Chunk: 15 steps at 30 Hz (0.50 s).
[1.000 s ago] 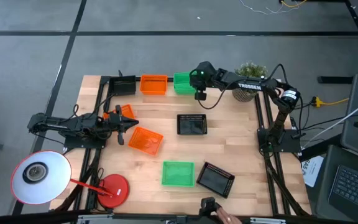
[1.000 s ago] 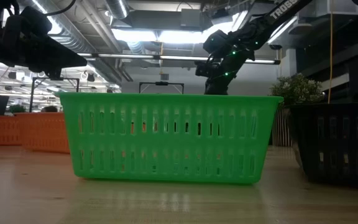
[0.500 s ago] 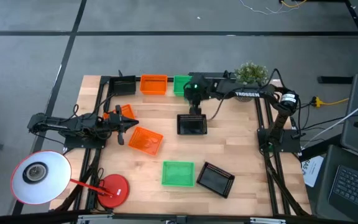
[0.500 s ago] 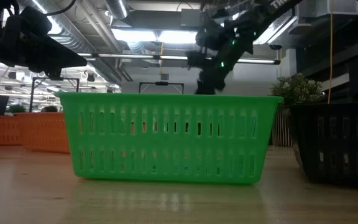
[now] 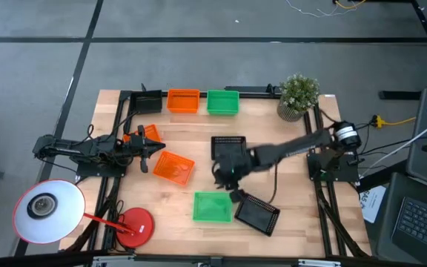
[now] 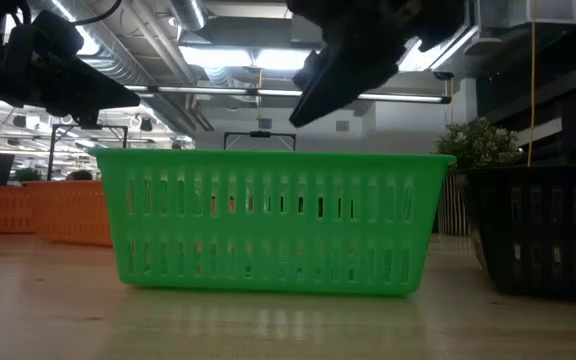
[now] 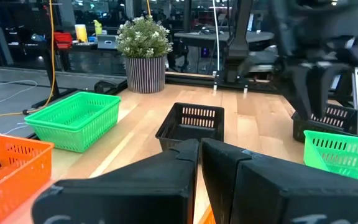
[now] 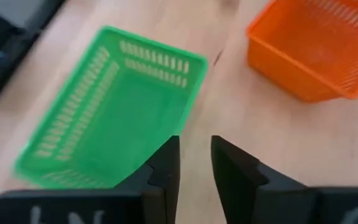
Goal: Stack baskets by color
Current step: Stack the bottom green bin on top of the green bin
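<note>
Orange baskets [image 5: 183,100] number three, green [image 5: 212,206] two, black [image 5: 228,147] three; right end effector [image 5: 225,178] apart, empty.

Three orange baskets [image 5: 183,100], two green baskets [image 5: 222,102], three black baskets [image 5: 228,148], one plant [image 5: 299,95], one lamp [image 5: 47,211]

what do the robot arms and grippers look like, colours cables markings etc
Both arms are dark, nearly black, jointed links. The right arm has a silver-white round joint near its base and a thin black cable looping beside it. The left gripper and the right gripper each have two matte black, wedge-shaped fingers.
</note>
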Motion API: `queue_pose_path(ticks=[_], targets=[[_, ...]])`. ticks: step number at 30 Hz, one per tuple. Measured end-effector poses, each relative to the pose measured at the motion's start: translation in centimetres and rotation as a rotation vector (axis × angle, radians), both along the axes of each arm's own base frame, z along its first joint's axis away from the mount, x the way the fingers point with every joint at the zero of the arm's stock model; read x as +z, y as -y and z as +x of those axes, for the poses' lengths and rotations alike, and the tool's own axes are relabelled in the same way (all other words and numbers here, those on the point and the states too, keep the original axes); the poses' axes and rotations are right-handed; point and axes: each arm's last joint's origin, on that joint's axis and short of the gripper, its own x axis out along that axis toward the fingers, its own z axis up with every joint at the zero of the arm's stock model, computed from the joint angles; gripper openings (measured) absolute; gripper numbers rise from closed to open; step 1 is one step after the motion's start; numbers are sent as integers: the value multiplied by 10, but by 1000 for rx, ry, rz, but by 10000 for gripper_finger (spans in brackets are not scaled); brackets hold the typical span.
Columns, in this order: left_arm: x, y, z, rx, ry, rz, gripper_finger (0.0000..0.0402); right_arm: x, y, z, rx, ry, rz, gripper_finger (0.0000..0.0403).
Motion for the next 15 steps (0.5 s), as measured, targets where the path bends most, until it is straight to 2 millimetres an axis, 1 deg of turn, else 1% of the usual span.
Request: queue_pose_path(ticks=[3, 5, 8, 12, 15], targets=[[0, 0, 0, 0, 1, -4, 11, -9, -16, 1, -81, 1, -62, 115], [0, 0, 0, 0, 2, -8, 11, -17, -24, 2, -119, -17, -39, 130], [0, 0, 0, 0, 2, -8, 11, -20, -33, 5, -148, 3, 13, 155], [0, 0, 0, 0, 2, -8, 11, -28, -38, 5, -170, -27, 35, 180], [0, 0, 0, 0, 2, -8, 11, -29, -39, 6, -179, -27, 40, 185]])
